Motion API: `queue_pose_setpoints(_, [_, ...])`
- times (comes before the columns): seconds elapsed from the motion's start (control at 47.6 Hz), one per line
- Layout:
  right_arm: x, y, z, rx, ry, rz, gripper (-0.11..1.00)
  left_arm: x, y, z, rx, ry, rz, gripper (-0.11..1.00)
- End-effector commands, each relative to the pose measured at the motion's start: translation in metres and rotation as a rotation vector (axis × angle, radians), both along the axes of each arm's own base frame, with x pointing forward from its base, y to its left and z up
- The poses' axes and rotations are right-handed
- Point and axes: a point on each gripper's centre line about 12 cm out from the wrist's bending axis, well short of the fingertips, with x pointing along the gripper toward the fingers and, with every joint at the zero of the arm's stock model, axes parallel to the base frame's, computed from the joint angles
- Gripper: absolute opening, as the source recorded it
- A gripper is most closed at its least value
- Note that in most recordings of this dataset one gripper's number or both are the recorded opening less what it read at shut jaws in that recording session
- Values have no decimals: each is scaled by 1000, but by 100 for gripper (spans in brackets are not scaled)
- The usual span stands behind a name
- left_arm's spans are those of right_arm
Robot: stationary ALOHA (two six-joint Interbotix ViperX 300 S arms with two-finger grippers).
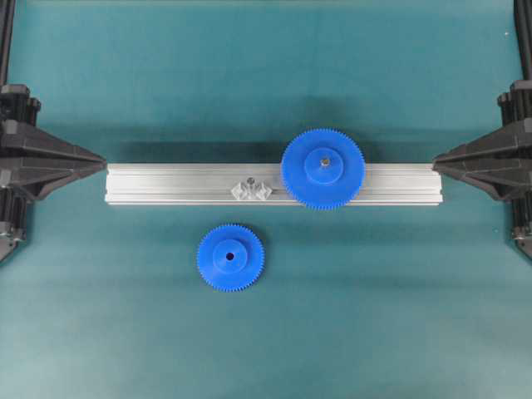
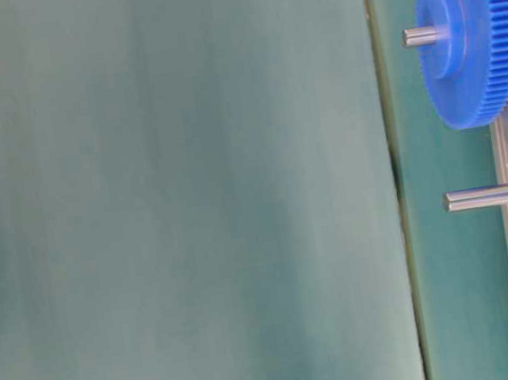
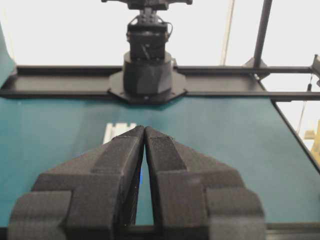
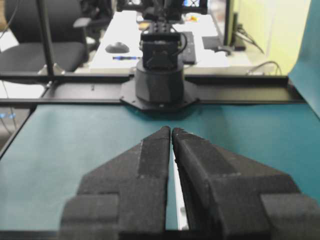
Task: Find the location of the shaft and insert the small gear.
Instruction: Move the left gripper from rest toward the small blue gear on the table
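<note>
Nothing picked up yet; I'm parked at the start.

The small gear (image 1: 230, 258) lies flat on the tabletop (image 1: 374, 316), just in front of the rail (image 1: 166, 184). The shaft (image 1: 250, 179) stands on the rail, left of the big gear (image 1: 322, 169). Both my grippers, left (image 3: 144, 131) and right (image 4: 171, 131), sit back with jaws closed, empty. Next I judge: open, reach for the gear.
</note>
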Motion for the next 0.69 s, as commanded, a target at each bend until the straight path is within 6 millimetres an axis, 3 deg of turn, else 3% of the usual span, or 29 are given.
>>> queue_pose_setpoints(0.0, [3, -3, -7, 2, 26, -14, 16, 4, 1, -8, -23, 32, 0, 11])
queue_pose_setpoints(0.084, [3, -5, -14, 31, 63, -26, 19, 7, 1, -10, -54, 54, -2, 11])
queue_pose_setpoints(0.168, [5, -5, -17, 51, 93, -27, 9, 12, 0, -10, -86, 69, -4, 1])
queue_pose_setpoints(0.294, [7, -6, -19, 78, 129, -30, 2, 19, -1, -14, -114, 118, -7, 0])
queue_pose_setpoints(0.673, [8, -7, -29, 120, 218, -38, 2, 44, -12, -26, -109, 341, -39, 0])
